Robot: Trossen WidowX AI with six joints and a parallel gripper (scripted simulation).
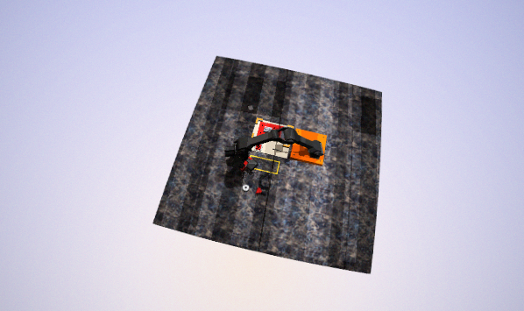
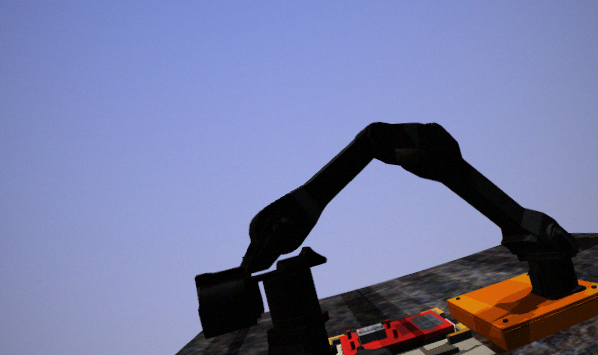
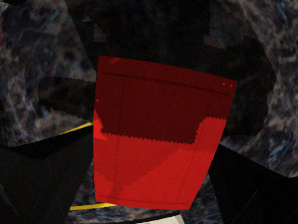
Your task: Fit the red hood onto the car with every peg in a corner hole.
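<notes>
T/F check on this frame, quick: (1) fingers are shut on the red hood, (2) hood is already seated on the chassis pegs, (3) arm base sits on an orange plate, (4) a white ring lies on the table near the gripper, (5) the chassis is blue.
1. True. The gripper is closed on the red hood, one dark finger on either side in the wrist view.
2. False. The hood is at the gripper, away from the chassis, whose deck and engine block are uncovered in the exterior view.
3. True. The arm stands on the orange plate.
4. True. A white ring lies on the table just below the gripper in the top view.
5. False. The chassis is red.
</notes>
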